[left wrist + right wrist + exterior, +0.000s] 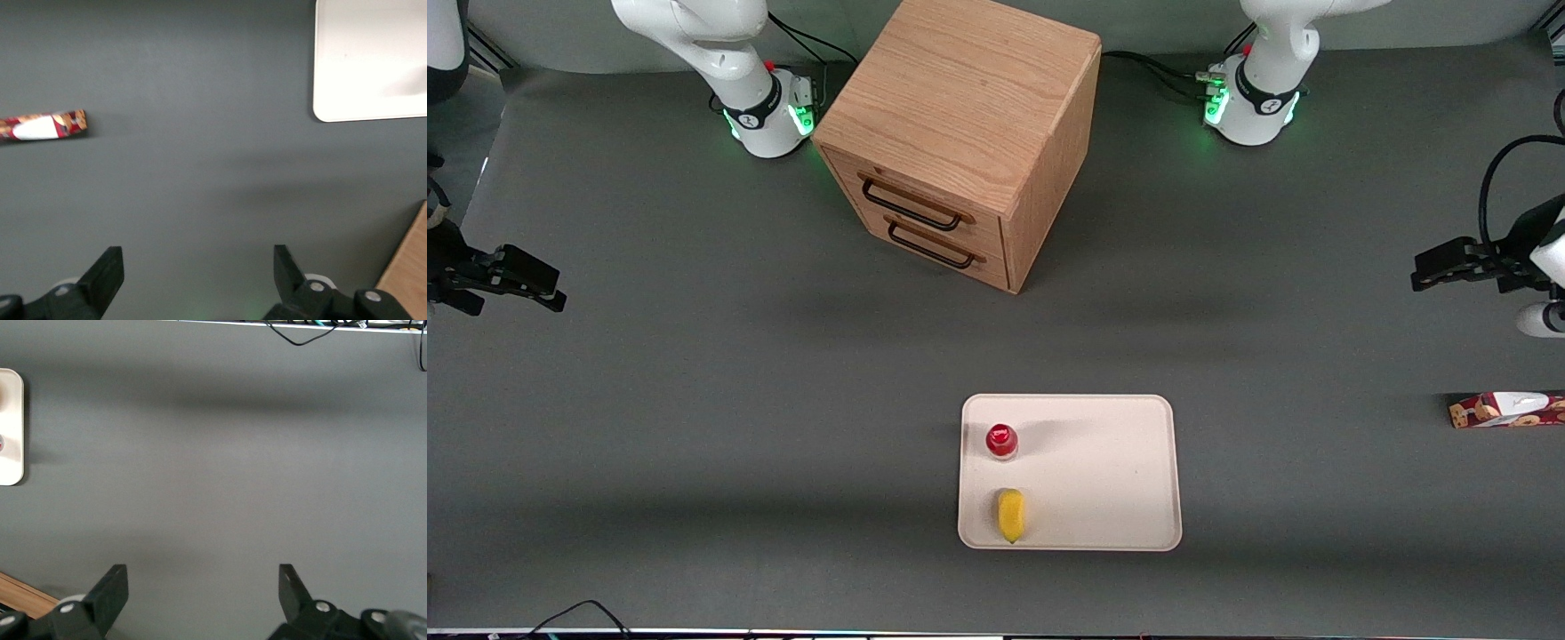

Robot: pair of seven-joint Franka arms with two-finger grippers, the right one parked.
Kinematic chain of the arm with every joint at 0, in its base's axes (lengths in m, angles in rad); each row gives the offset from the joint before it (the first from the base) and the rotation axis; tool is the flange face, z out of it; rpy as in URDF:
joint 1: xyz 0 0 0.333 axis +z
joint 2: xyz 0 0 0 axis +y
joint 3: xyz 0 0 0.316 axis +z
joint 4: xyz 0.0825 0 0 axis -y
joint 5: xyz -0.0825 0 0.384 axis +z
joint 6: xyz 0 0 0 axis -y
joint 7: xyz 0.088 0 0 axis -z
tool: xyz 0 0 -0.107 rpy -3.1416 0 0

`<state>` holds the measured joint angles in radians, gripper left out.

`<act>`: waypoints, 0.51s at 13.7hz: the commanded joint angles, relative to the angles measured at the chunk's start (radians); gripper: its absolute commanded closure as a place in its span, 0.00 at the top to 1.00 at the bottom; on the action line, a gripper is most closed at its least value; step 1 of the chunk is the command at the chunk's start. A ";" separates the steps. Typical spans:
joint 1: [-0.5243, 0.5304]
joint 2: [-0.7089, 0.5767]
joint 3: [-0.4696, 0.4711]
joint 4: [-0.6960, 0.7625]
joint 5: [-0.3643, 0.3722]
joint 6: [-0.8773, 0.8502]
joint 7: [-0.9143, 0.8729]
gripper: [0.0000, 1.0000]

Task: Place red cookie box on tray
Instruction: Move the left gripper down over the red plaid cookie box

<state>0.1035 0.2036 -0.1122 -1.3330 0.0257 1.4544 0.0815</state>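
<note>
My jaws (193,280) stand wide apart and hold nothing, hanging high over bare grey desk (694,400) at my own end of it. The red cookie box (1507,411) lies flat on the desk below me and nearer to the front camera than I am, at the very edge of that view, so part of it is cut off. Its long axis runs along the length of the desk, one short end facing the tray (1103,418). I judge I must come down and forward, then close across its narrow width. The tray sits well apart from the box, near the desk's middle, and already carries a small red-capped bottle (1001,441) and a yellow fruit-like thing (1010,515); the half toward me is bare. A wooden drawer cabinet (960,133) stands farther from the front camera than the tray.
</note>
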 commanded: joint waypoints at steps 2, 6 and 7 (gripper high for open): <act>-0.007 0.057 0.164 -0.009 -0.001 0.107 0.362 1.00; 0.042 0.167 0.290 -0.006 -0.006 0.242 0.831 1.00; 0.045 0.206 0.336 -0.005 -0.016 0.279 0.962 1.00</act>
<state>0.1433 0.3481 0.1630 -1.3461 0.0244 1.6785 0.8192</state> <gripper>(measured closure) 0.000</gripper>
